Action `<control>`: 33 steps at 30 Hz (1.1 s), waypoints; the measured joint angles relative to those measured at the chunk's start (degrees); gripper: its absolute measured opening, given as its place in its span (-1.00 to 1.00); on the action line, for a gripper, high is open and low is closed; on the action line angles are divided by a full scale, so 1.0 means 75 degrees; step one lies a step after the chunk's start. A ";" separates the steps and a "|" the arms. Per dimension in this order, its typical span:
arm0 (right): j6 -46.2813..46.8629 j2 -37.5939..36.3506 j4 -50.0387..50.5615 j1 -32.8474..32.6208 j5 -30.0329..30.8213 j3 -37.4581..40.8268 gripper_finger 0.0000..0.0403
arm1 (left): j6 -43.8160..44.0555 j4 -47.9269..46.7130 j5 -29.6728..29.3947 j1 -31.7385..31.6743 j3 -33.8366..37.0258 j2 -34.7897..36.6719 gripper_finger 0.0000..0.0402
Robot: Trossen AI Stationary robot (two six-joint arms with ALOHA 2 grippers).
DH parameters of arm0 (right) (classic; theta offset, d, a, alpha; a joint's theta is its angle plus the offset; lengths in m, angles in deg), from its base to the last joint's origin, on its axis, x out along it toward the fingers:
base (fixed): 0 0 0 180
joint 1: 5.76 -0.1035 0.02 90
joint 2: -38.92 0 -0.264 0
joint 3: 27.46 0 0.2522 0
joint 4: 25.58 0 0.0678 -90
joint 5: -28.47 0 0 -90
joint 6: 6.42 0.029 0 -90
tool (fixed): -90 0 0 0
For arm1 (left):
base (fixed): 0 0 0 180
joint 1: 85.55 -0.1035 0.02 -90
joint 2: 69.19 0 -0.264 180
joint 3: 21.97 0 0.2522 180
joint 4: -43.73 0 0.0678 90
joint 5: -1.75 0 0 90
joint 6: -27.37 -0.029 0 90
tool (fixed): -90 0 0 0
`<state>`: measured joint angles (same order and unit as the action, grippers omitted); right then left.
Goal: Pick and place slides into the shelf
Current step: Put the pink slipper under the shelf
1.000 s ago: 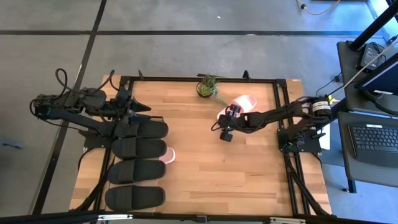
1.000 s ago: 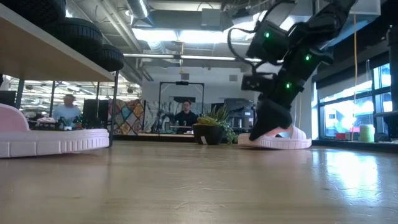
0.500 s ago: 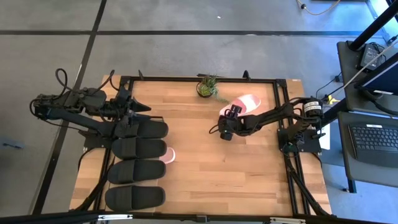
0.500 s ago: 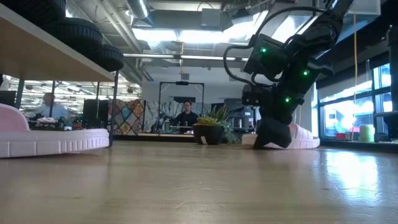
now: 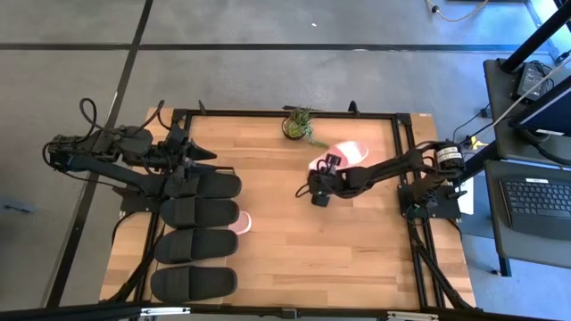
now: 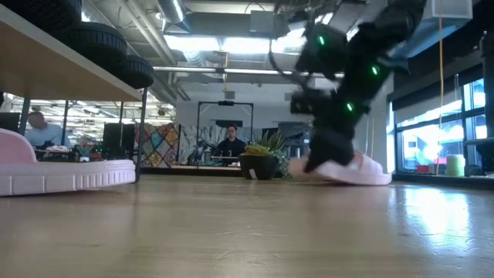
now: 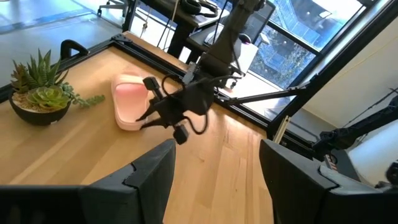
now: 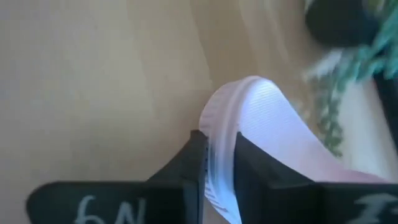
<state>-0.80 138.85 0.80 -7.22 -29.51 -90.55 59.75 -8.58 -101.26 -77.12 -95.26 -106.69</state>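
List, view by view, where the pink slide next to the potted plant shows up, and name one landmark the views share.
High view: pink slide right of centre, near the table's far edge.
Low view: right of centre, under the right pincer.
Left wrist view: left of centre.
Right wrist view: centre, its edge between the fingers.
Shared landmark: the potted plant beside it.

Four slides (image 5: 198,237) on the shelf (image 5: 125,259) are black. A pink slide (image 5: 346,152) lies near a green plant (image 5: 301,122) in a dark pot. Another pink slide (image 6: 65,174) shows low down. The table (image 5: 303,241) is light brown wood with stripy grain. The arms are black with small green lights.
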 joint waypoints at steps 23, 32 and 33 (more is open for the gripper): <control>-0.4669 -0.0076 0.3463 -0.2268 -0.1322 -0.6811 -0.76 | -0.0597 0.0004 -0.0003 0.0000 0.0000 0.0003 0.12; -0.5079 -0.0085 0.3602 -0.2854 -0.2922 -0.8399 -0.76 | -0.0336 0.0106 -0.0003 0.0001 0.0000 0.0000 0.12; -0.5100 -0.0085 0.3585 -0.2876 -0.3181 -0.8472 -0.76 | -0.0016 0.0245 0.0000 0.0003 0.0000 0.0000 0.12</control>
<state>-39.05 138.21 27.69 -28.79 -53.37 -154.08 59.63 -6.74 -101.26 -77.10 -95.26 -106.69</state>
